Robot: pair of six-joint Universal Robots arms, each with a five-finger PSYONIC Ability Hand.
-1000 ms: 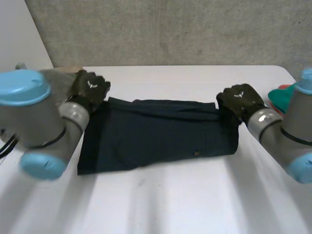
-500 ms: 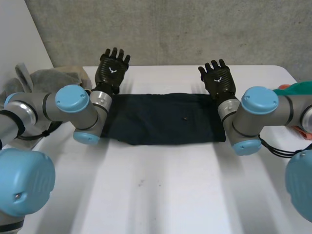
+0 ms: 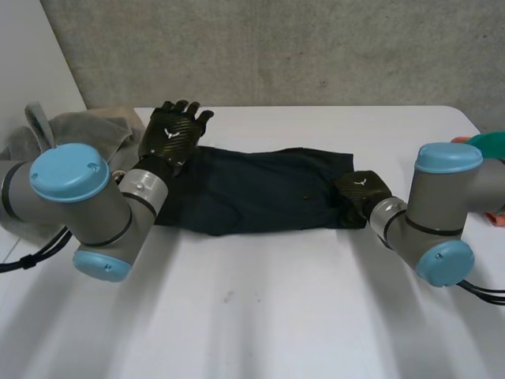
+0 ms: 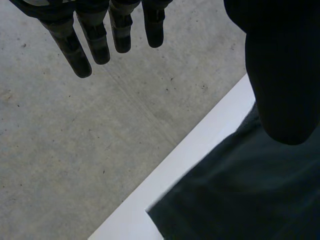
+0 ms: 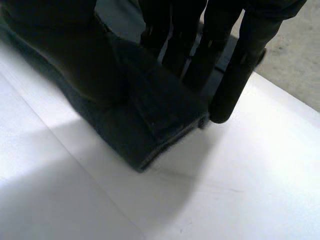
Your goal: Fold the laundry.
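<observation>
1. A grey pile (image 3: 83,130) of other laundry lies heaped at the left side of the table (image 3: 276,316), behind the left arm. I judge it is waiting its turn.
2. The left hand (image 3: 170,136) is held up off the table above the garment's left end. Its fingers (image 4: 80,50) are straight, a little spread, and hold nothing. For the next move I judge it must come down and take hold of that end.
3. The garment (image 3: 252,193) is dark navy and lies across the middle of the table as a long flat band. It looks already folded lengthwise. The near edge is a smooth rounded fold, and the far edge is wrinkled, more so toward the right. A small stud shows right of centre. The step in hand looks like the start of the next fold, and the band now wants folding end to end.
4. The right hand (image 3: 361,193) is low on the garment's right end. Its fingers (image 5: 240,60) are curled round the thick, layered end, their tips reaching the table just past it. I see a pinch. To carry this end over, it must keep hold of all the layers, or the lower ones may slip and spoil the fold.
5. A green thing (image 3: 491,142) lies at the table's right edge, well apart from the garment.
</observation>
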